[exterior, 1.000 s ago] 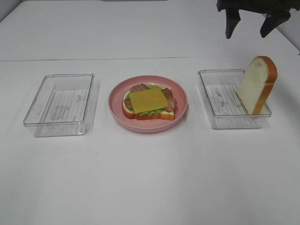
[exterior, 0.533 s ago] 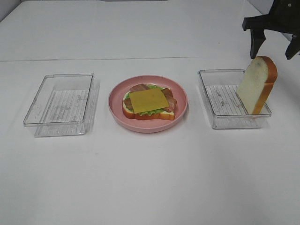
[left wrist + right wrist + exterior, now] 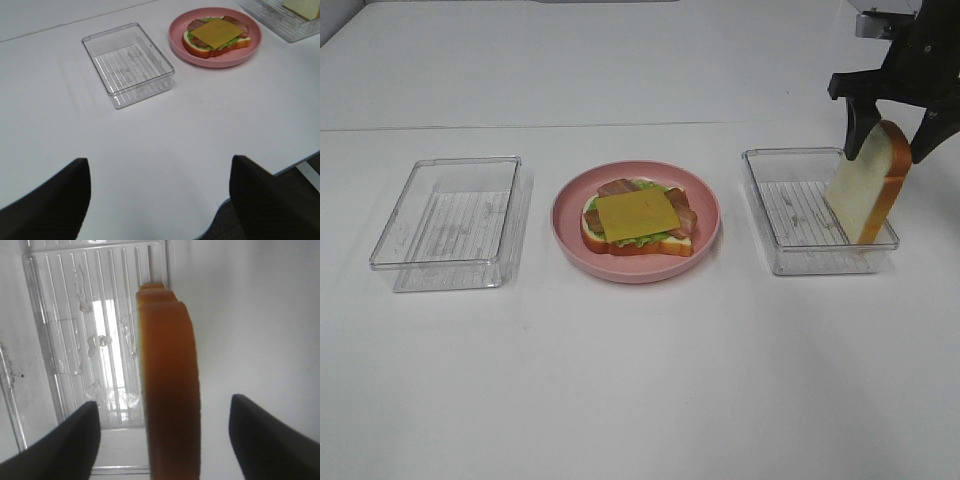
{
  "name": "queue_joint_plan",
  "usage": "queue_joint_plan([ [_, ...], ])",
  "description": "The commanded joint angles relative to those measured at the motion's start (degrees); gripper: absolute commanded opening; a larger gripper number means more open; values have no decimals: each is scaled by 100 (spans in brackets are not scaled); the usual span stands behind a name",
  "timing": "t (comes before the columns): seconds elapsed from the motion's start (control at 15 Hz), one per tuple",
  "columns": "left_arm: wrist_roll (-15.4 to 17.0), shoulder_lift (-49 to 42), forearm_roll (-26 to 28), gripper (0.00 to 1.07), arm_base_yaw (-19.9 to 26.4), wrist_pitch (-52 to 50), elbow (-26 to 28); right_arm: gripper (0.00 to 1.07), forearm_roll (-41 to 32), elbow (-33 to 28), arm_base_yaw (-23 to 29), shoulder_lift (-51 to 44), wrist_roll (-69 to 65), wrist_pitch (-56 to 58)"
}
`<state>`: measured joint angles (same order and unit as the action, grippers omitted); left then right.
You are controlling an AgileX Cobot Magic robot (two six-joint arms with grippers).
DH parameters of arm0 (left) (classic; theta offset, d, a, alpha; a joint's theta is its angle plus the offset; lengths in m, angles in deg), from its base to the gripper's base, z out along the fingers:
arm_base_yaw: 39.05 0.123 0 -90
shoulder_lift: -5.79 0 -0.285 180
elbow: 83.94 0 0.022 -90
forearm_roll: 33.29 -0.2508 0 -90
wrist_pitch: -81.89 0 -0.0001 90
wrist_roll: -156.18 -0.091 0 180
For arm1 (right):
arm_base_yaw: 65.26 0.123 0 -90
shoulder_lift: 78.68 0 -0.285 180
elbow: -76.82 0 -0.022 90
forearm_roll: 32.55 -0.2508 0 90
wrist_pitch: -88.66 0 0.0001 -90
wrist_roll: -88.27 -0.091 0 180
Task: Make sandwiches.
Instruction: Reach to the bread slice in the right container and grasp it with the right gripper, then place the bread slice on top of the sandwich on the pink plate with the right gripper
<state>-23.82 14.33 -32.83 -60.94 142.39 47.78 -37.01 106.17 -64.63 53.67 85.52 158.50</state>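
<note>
Item: bread slice (image 3: 868,183), leaning upright in the tray (image 3: 790,215) right of the plate (image 3: 570,222). Probably light, spongy; take across faces. Right gripper (image 3: 890,150) is straddling its top, spread.

A plate (image 3: 705,240) sits between two trays (image 3: 448,222); bread (image 3: 868,182) leans in the right one.

Open-faced sandwich (image 3: 638,217) lies flat at the centre of the pink plate (image 3: 705,240): bread base, green lettuce, brown bacon, yellow cheese square on top. Second bread slice (image 3: 868,182), white with orange-brown crust, stands tilted to the plate's right.
</note>
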Motion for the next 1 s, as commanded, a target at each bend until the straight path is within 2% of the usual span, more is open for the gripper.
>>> queue_joint_plan([
  [0.07, 0, -34, 17, 74, 6, -57, -23, 39, 126, -34, -6, 23, 46, 23],
  [0.13, 0, -34, 17, 74, 6, -57, -23, 32, 138, -23, -6, 23, 46, 29],
  [0.2, 0, -34, 17, 74, 6, -57, -23, 12, 143, -23, -6, -6, 46, 40],
  [0.27, 0, -34, 17, 74, 6, -57, -23, 0, 143, -23, -6, -40, 46, 52],
  [0.47, 0, -34, 17, 74, 6, -57, -23, 0, 11, -23, -6, -298, 46, 80],
  [0.73, 0, -34, 17, 74, 6, -57, -23, 0, -865, -23, 29, -854, 138, 138],
  [1.0, 0, -34, 17, 74, 6, -57, -23, 0, -1851, -34, 539, -1163, 327, 178],
])
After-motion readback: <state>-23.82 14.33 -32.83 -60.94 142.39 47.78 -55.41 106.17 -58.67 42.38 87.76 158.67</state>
